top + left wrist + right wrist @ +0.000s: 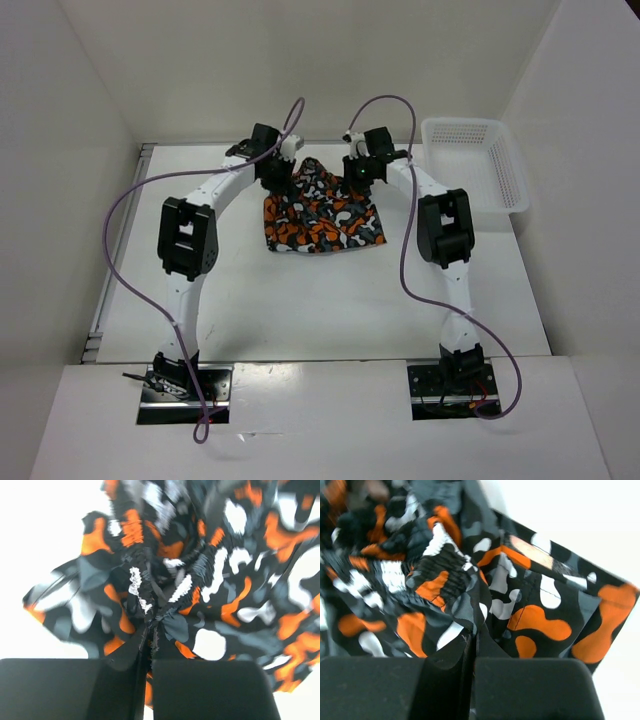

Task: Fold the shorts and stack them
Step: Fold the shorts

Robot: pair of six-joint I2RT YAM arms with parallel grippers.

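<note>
The shorts [322, 215], soft cloth with orange, black, grey and white blotches, lie bunched at the far middle of the table. My left gripper [275, 170] is at their far left corner, shut on the gathered waistband of the shorts [165, 595]; its black fingers [205, 690] press together with cloth pinched between them. My right gripper [358, 168] is at the far right corner, shut on a fold of the shorts [470, 600], fingers [530, 687] closed with fabric drawn into the seam. Both pinch points pull the cloth up into puckers.
A white plastic mesh basket [476, 165] stands at the far right of the table, just beyond my right arm. White walls enclose the table on the left, back and right. Purple cables loop over both arms.
</note>
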